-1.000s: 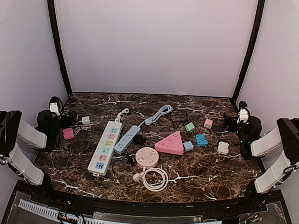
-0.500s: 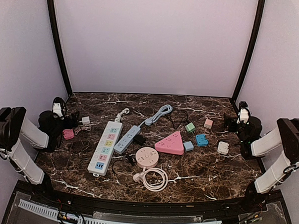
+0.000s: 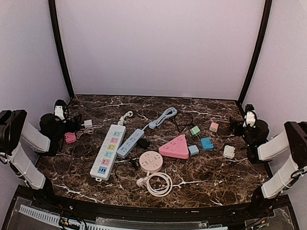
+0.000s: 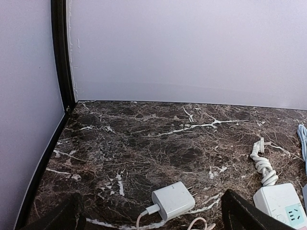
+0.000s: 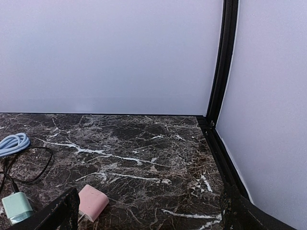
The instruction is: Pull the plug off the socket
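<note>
ARMS WAIT AT THE EDGES, PLUG UNTOUCHED. At far left the left fingers [image 4: 242, 214] stand spread wide, grasping nothing. Just beyond them a white charger [image 4: 172, 200] lies on the marble tabletop [image 4: 144, 143]. Left of centre in the top view, a white power strip [image 3: 108, 151] lies beside a blue power strip [image 3: 130, 142]. The black plug [image 3: 143, 143], prob. the target, sits against the blue strip's right edge. Further right are a round pink socket [image 3: 150, 160], a pink triangular socket [image 3: 175, 146] and a blue adapter cube [image 3: 207, 143] among several loose ones. At far right the right fingers [image 5: 60, 213] are likewise spread and empty, well apart from the plug.

Done well, the step prob. needs both arms. One pins the blue strip flat so it can't slide or lift. The other pinches the plug's body, not its cable, and pulls straight out along the prongs. A crooked tug would likely drag the strip across the tabletop.

Hard to make out: the top view is too small to show how deep the plug sits, or in which outlet. Neither wrist cam shows the plug at all. The left wrist view cuts off the white strip at lower right, and the right wrist view clips a green adapter cube [image 5: 17, 207] at lower left.
</note>
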`<state>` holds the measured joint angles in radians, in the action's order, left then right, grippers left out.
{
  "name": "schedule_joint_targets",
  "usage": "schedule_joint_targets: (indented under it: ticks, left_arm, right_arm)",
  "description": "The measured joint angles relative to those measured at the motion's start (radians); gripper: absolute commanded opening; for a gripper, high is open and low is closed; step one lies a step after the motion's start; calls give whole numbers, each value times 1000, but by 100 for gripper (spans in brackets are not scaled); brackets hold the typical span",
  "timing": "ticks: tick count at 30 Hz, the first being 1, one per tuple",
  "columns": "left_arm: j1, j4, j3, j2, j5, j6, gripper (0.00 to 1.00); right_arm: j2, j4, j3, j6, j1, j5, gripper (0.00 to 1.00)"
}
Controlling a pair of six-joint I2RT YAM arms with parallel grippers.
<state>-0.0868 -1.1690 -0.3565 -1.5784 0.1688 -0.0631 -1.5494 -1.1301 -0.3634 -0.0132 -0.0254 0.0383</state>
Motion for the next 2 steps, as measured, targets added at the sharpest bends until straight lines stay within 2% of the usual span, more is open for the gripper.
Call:
schedule_joint_targets:
  ticks: [2]
  left_arm:
    - [0, 0, 0, 0, 0, 0, 99]
  right_arm:
    - [0, 2, 0, 0, 0, 0, 98]
